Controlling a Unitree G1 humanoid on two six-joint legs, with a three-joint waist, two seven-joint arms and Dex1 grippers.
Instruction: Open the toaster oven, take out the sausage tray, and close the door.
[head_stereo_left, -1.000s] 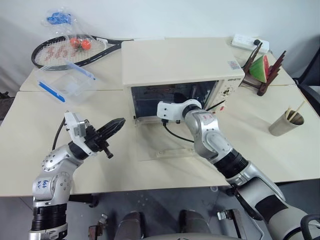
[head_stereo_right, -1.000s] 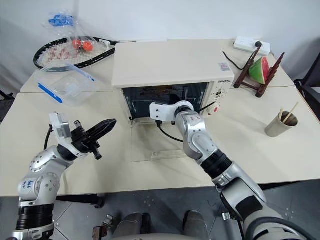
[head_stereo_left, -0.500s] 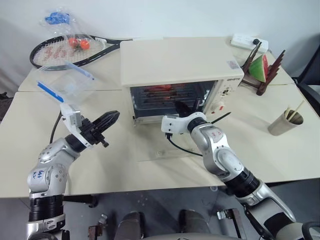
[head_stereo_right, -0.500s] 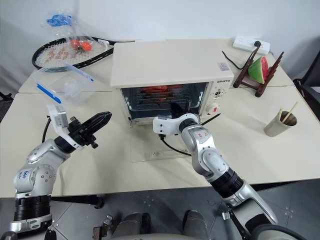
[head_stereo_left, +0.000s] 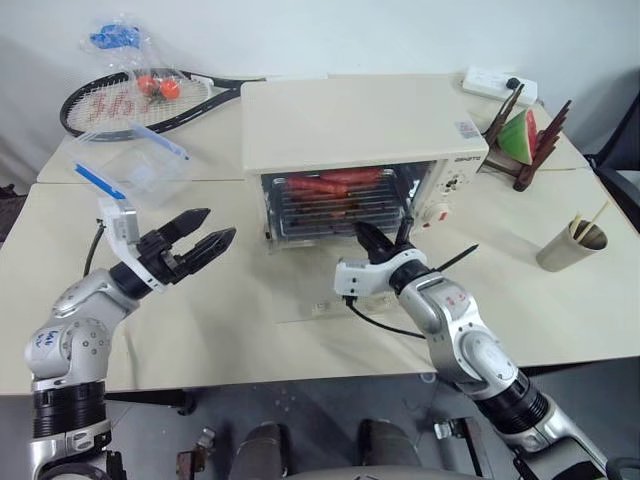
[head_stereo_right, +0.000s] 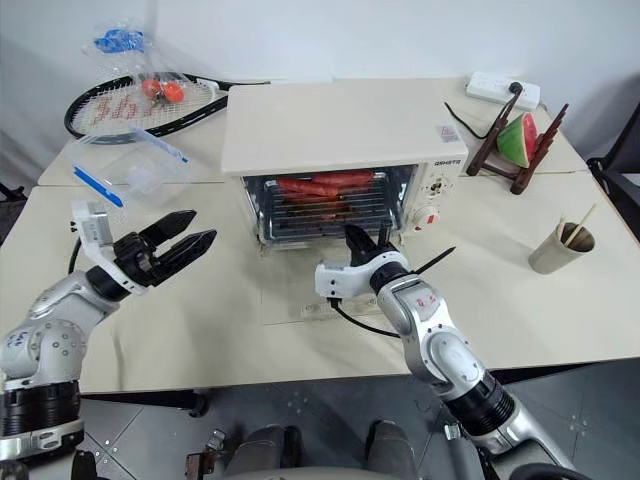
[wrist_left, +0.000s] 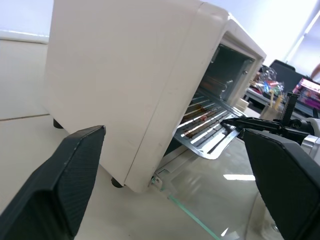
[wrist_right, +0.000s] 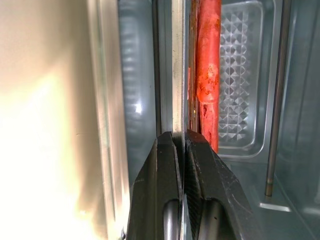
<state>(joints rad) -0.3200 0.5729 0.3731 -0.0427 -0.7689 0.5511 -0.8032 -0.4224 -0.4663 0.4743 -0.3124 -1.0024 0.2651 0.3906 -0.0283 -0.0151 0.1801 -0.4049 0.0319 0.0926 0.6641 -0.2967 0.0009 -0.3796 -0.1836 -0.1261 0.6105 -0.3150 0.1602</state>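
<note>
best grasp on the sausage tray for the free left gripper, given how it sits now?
Take the sausage tray by its front rim, coming level from over the lowered door. It is flat and thin, and that lip alone juts from the toaster oven. The right gripper already pinches it; the open left gripper fits alongside.

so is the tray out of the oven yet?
Partly. The tray sticks out past the oven front over the lowered door, right gripper shut on its rim.
</note>
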